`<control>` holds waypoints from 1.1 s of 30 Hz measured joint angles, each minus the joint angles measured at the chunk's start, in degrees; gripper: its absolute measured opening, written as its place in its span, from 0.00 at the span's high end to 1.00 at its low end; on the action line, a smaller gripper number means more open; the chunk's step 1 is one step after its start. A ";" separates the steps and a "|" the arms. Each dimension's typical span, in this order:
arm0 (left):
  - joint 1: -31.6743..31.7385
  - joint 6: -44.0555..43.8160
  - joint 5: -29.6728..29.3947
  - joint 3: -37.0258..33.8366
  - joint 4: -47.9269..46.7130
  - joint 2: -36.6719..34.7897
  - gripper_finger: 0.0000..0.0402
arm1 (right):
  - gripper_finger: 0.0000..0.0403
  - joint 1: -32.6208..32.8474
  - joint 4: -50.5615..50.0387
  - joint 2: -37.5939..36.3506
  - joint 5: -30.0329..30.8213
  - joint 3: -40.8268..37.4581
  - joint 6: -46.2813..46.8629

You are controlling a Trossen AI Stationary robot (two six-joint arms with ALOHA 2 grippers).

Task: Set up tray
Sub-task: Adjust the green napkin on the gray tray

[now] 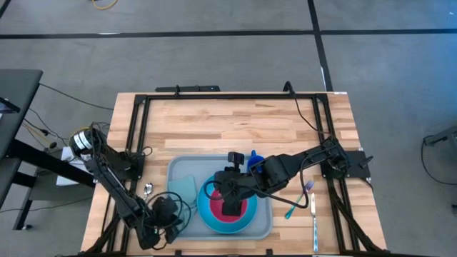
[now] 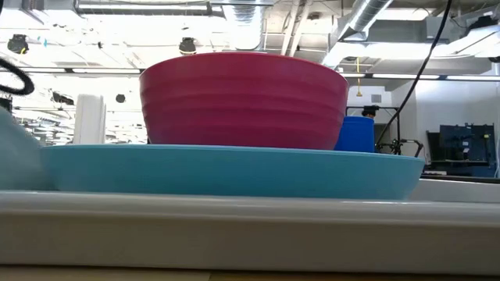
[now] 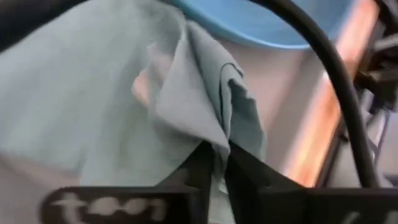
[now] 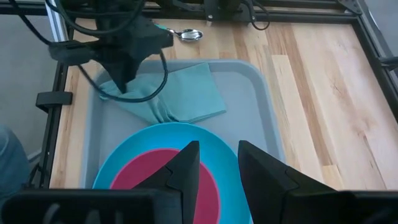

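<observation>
The tray (image 1: pixel 175 170) is lying on the near half of the wooden table (image 1: pixel 235 121), its long rim running close along the table's near edge. Beyond the tray's far rim a broad strip of bare wood is lying open up to the black frame (image 1: pixel 214 96). To the tray's right, a teal-handled fork (image 1: pixel 291 209) and a knife (image 1: pixel 314 221) are taking up the narrow strip of wood there. A spoon (image 4: pixel 186 35) is lying just off the tray's left rim.

Inside the tray, a plate (image 1: pixel 246 223) is filling the right part, nearly reaching the near rim, and a red bowl (image 2: pixel 242 97) is sitting on it. A blue cup (image 1: pixel 255 158) is standing at the tray's far rim, behind the plate. The napkin (image 4: pixel 186 93) is occupying the tray's left part, one side bunched and lifting off the floor.

Partial white lettering is showing on the left gripper's body in the left wrist view; it is too blurred to read.

The left gripper (image 3: pixel 221 155) is at the tray's left part with its fingers (image 3: pixel 202 165) pinched together on a fold of the napkin. The right gripper (image 4: pixel 216 152) is hanging above the plate and bowl, fingers parted with a gap between them, holding nothing.
</observation>
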 joint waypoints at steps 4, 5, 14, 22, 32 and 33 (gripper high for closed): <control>0.45 11.61 1.92 0.00 8.13 0.00 0.98 | 0.75 0.00 -0.01 0.00 0.00 0.00 -0.04; 0.56 14.10 2.45 0.00 10.33 0.00 0.98 | 0.75 -0.01 -0.02 0.00 0.00 0.00 -0.07; 1.82 15.26 6.27 0.02 12.18 -0.01 0.97 | 0.75 -0.31 -0.04 0.00 -0.01 0.00 -0.11; 2.39 16.72 5.80 0.02 10.97 -0.02 0.85 | 0.75 -0.31 -0.07 0.00 -0.02 0.00 -0.07; 4.20 25.53 6.84 0.10 19.24 -0.02 0.72 | 0.75 -0.31 -0.19 0.00 -0.01 0.00 -0.09; 4.31 25.75 7.02 0.37 19.25 -0.02 0.72 | 0.75 -0.31 -0.30 0.00 -0.01 0.00 -0.09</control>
